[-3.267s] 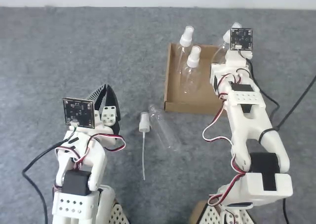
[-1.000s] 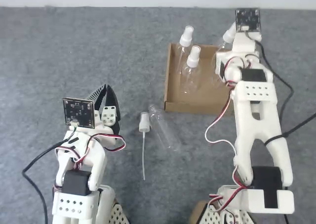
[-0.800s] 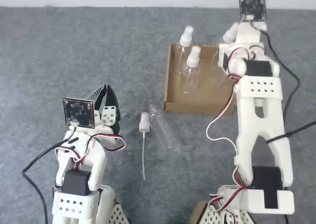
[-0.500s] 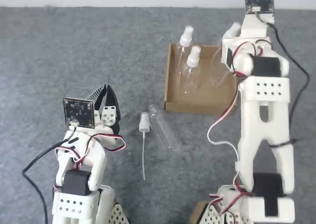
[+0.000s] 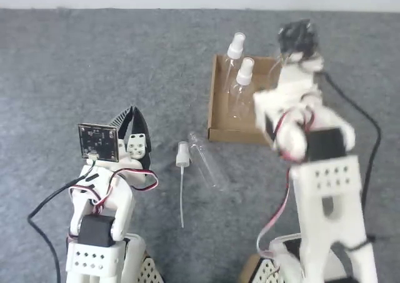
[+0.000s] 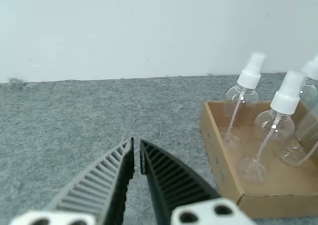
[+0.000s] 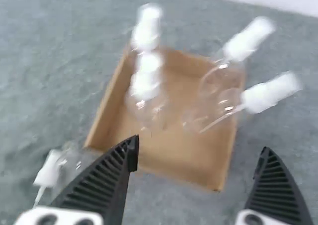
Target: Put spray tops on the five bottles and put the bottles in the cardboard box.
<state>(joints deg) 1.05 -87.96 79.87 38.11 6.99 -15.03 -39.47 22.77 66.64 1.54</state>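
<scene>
The right pincer (image 7: 198,145) hangs wide open and empty above the cardboard box (image 5: 232,135) near the desk's far edge, which holds seemingly four capped bottles (image 5: 240,86). The last bottle (image 5: 208,161) lies uncapped mid-desk beside its spray top (image 5: 182,155), awaiting assembly; the left pincer (image 6: 136,143) is closed, empty.

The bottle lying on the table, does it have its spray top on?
No, the bottle has a bare open neck, and the spray top lies loose beside it.

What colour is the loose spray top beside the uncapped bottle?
The spray top is white, best seen in the high view.
</scene>
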